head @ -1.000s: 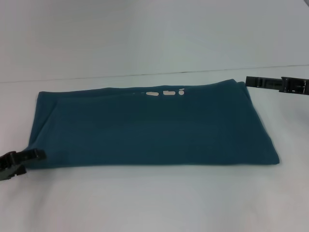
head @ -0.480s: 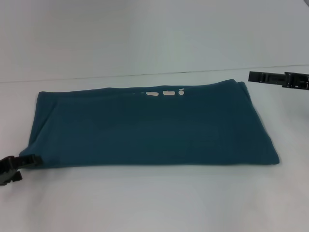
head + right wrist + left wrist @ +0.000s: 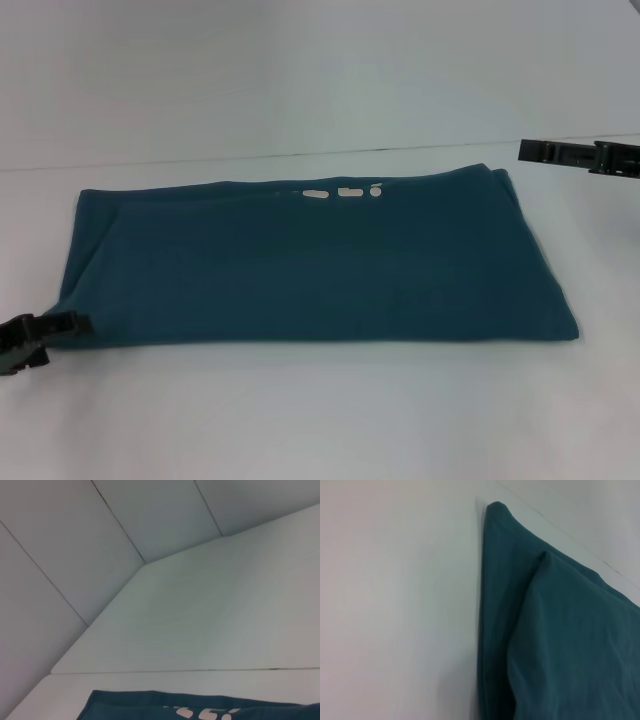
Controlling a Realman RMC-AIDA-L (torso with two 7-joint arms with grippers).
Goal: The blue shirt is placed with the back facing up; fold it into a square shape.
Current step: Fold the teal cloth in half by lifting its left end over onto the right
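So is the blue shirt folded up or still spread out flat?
Folded. The blue shirt lies as a wide rectangle with no sleeves showing, white letters peek over its far edge, and the left wrist view shows stacked layers.

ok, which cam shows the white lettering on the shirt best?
Head view: white lettering peeks out at the blue shirt far edge. Right wrist view catches only a few cropped letters. Left wrist view shows only plain cloth.

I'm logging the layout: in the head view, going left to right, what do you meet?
left gripper → blue shirt → right gripper
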